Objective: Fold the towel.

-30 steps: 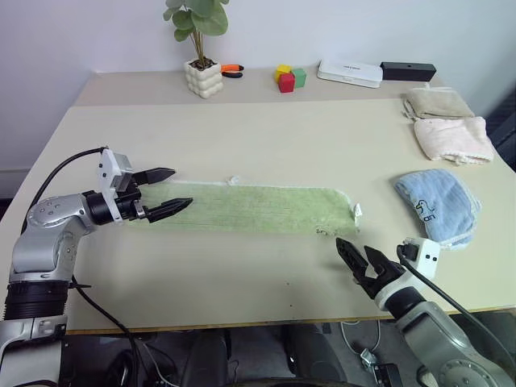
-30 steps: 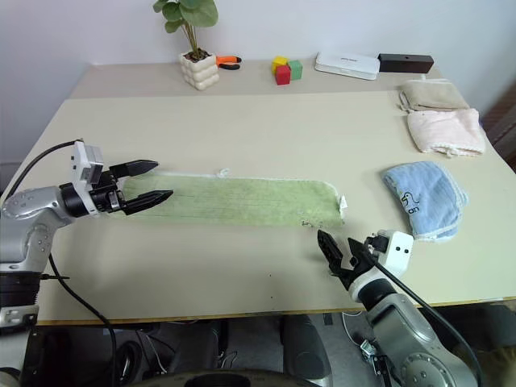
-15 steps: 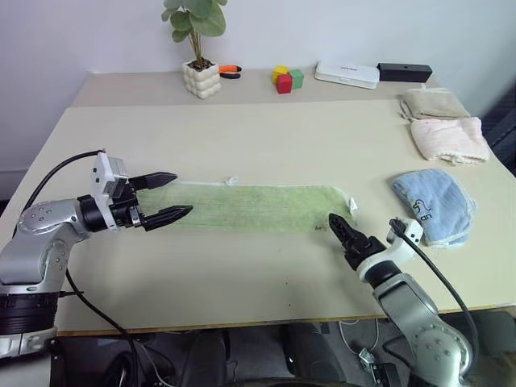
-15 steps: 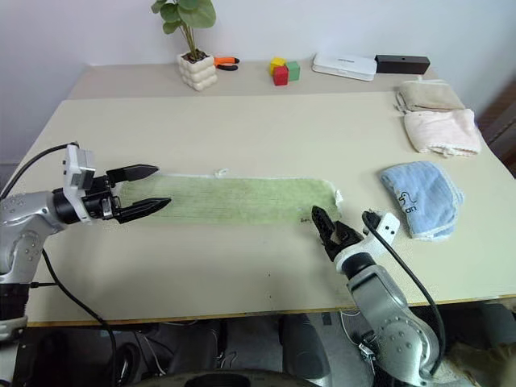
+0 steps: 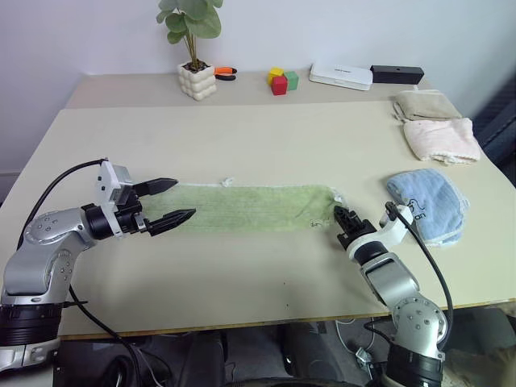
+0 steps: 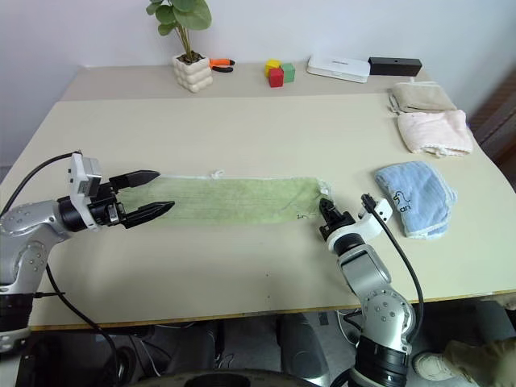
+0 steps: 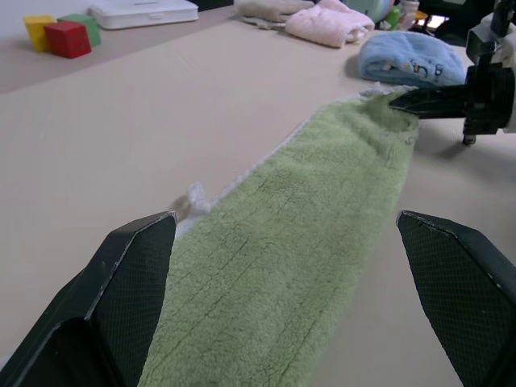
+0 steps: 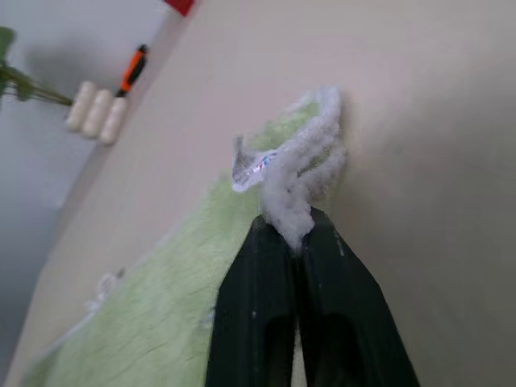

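The light green terry cloth towel (image 5: pixel 242 207) with its whitish stitched edge lies flat as a long narrow strip across the middle of the beige tabletop (image 5: pixel 266 137), running from nine o'clock to three o'clock. At its three-o'clock end the right end effector (image 5: pixel 340 215) has its two black fingers pressed together, pinching the fluffy white corner of the towel; the right wrist view shows the edge bunched between the tips. At the nine-o'clock end the left end effector (image 5: pixel 177 201) hangs with its fingers spread wide, one either side of the strip, gripping nothing.

The step in hand looks like taking hold of the two short ends before a fold; only the right corner is secured. The next move likely calls for the right to draw its corner further toward three o'clock, keeping the edge square. The thin pinch could slip.

A light blue crumpled cloth (image 5: pixel 427 203) lies just beyond, toward three o'clock.
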Robot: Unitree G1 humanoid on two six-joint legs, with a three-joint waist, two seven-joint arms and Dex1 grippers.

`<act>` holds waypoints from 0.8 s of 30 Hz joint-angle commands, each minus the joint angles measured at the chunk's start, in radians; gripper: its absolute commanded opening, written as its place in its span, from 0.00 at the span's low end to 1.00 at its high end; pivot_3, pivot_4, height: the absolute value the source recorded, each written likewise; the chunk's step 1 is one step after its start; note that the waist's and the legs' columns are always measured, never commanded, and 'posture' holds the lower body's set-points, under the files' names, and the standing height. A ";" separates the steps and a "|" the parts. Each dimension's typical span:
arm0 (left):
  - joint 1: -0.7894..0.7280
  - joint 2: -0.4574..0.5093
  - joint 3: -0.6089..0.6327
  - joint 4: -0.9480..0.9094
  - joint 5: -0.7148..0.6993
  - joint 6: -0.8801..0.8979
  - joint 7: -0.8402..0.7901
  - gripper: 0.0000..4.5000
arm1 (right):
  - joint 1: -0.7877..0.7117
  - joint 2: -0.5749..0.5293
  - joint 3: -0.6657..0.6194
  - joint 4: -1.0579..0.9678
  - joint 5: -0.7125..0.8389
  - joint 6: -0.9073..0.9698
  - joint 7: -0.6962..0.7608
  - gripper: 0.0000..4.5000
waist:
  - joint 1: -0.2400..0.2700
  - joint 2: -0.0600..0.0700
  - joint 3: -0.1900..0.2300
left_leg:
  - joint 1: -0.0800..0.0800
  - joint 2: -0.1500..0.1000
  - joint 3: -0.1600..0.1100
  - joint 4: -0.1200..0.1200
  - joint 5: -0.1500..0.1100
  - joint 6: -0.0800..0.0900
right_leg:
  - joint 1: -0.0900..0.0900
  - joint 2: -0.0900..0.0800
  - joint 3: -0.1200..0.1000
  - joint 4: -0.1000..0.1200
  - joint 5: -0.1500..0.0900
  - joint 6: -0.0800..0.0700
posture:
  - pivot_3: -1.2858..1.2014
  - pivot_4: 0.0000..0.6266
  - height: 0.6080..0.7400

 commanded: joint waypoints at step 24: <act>-0.023 -0.037 0.006 0.014 0.000 -0.047 0.016 1.00 | -0.064 -0.719 0.408 -0.277 -0.430 -0.047 0.486 0.01 | 0.025 0.008 0.006 | -0.002 -0.001 0.001 0.000 0.000 0.001 | -0.002 0.000 0.001 -0.002 0.000 0.001 | 0.52 0.24 1.00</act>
